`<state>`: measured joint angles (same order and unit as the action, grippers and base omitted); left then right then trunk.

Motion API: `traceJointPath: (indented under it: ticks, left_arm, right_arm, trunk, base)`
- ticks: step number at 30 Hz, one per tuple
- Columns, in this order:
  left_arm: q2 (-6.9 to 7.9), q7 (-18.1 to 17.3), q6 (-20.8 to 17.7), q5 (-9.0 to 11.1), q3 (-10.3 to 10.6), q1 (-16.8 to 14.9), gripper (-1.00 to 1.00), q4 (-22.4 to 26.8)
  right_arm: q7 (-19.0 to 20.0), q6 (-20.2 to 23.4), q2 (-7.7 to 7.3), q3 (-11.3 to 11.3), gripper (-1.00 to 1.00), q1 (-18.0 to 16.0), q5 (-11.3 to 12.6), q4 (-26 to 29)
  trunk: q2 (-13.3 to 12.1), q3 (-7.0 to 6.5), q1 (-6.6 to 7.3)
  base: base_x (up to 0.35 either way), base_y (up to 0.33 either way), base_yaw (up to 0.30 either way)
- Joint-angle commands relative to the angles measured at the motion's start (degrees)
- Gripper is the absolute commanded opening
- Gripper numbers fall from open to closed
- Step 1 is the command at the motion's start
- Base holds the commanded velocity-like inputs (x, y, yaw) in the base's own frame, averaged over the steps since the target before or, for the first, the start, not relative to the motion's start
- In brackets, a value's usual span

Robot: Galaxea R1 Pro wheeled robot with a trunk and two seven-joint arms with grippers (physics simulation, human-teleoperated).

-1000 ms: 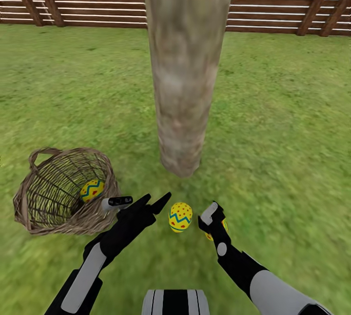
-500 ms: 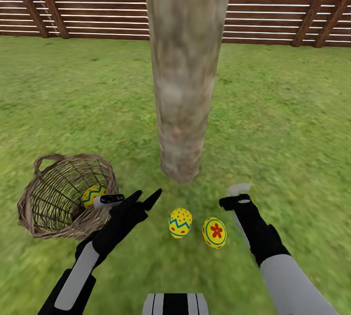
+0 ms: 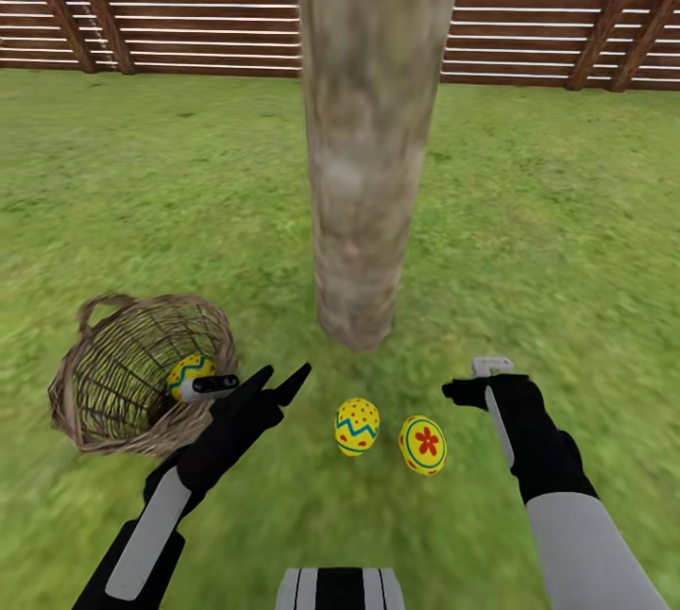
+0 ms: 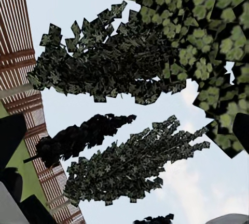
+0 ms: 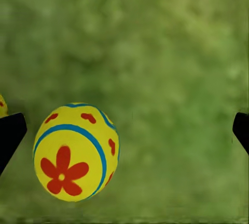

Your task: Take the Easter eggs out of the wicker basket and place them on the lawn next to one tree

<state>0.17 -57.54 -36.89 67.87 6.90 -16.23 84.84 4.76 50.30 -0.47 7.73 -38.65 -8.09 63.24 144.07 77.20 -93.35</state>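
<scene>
Presently both jaws stand apart and empty: right gripper [image 3: 480, 380] right of the flower egg [image 3: 423, 445], left gripper [image 3: 250, 381] at the wicker basket [image 3: 104, 383] rim. Dotted egg [image 3: 357, 426] and flower egg lie on the lawn [image 3: 567, 242] near the tree [image 3: 364, 166]; a third egg [image 3: 185, 371] sits in the basket.

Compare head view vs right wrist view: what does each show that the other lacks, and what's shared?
Head view: tree, wicker basket holding one egg, zigzag egg, fence, left end effector, both arms.

Right wrist view: close detail of the flower egg's blue ring, with the open fingertips at the frame's edges.

Both: flower egg on the lawn.
</scene>
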Motion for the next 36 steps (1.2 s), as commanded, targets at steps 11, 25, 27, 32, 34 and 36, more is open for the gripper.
traceJointPath:
  ticks: [11, 25, 27, 32, 34, 36]
  left_arm:
    - [0.23, -0.1, -0.5, 0.4, 0.1, 0.0, 1.00, 0.1]
    - [0.57, -0.4, -0.7, 0.5, -0.2, 0.0, 1.00, 0.2]
    - [0.61, -0.3, -1.3, 0.7, -0.2, -0.1, 1.00, 0.3]
    - [1.34, -0.3, -1.8, 1.0, -0.2, -0.6, 1.00, 0.5]
    - [3.25, -0.4, -1.8, 1.2, -0.3, -0.7, 1.00, 0.7]
    - [5.46, -0.6, -1.9, 1.9, -1.7, -0.8, 1.00, 0.8]
  right_arm:
    - [0.7, 4.8, -0.10, 0.0, 1.00, 0.0, -0.7, 3.2]
    - [1.0, 4.9, 0.05, -0.1, 1.00, 0.0, -0.6, 4.3]
    - [4.8, 4.9, 0.20, -0.2, 1.00, 0.1, -0.7, 4.3]
    - [16.3, 5.0, -0.14, -0.1, 1.00, 0.3, -1.1, 4.3]
    - [17.6, 5.0, -0.20, -0.1, 1.00, 0.4, -1.0, 4.3]
    - [18.2, 4.9, -0.22, -0.1, 1.00, 0.4, -0.9, 4.3]
  trunk:
    - [0.0, 0.04, 0.04]
    - [-0.1, -1.29, 0.19]
    - [-0.1, -1.74, 0.25]
    - [-0.2, -2.84, 0.37]
    - [-0.2, -3.29, 0.43]
    - [-0.2, -3.73, 0.48]
  base:
    - [-0.221, 0.189, 0.000]
    - [-0.006, 0.008, 0.000]
    - [0.000, 0.000, 0.000]
    - [0.000, 0.000, 0.000]
    - [0.000, 0.000, 0.000]
    - [0.000, 0.000, 0.000]
